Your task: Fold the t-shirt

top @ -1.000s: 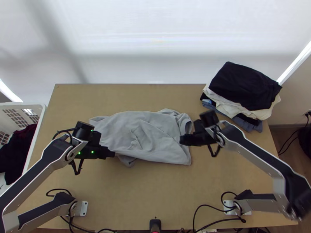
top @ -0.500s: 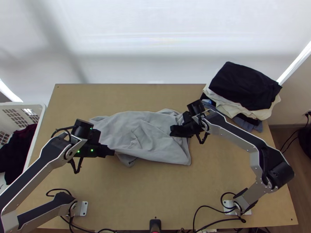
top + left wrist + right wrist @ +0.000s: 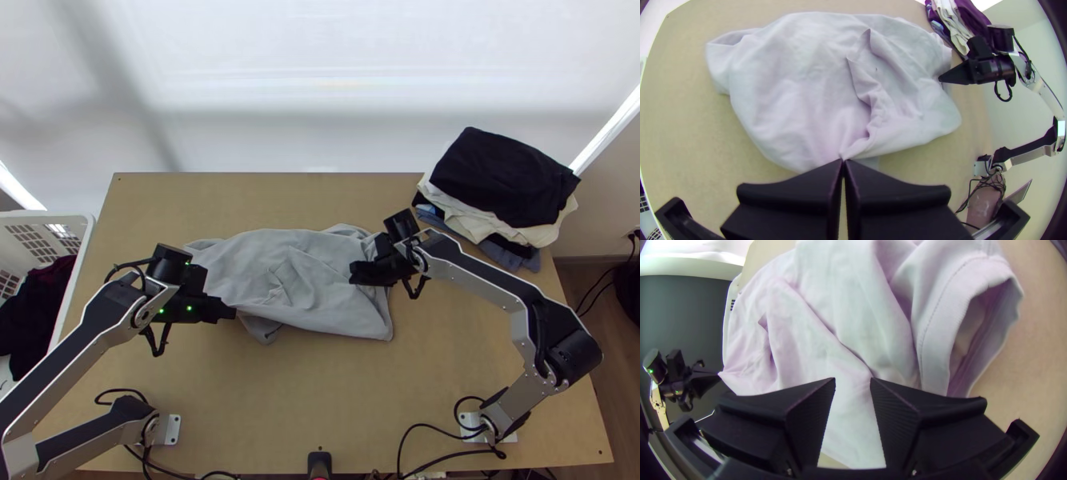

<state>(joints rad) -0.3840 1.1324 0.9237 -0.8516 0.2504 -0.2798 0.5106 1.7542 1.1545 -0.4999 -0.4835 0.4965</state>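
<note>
A light grey fabric t-shirt (image 3: 320,308) lies wrinkled and unevenly bunched across the middle of a light wooden table (image 3: 264,416). The left arm's black claw (image 3: 234,314) is clamped on the shirt's near edge, with creases gathering at its tips. The right arm's black claw (image 3: 351,277) is at the shirt's right part, its two fingers apart. At the far right corner sits a stack of folded clothes (image 3: 504,176), black on top.
</note>
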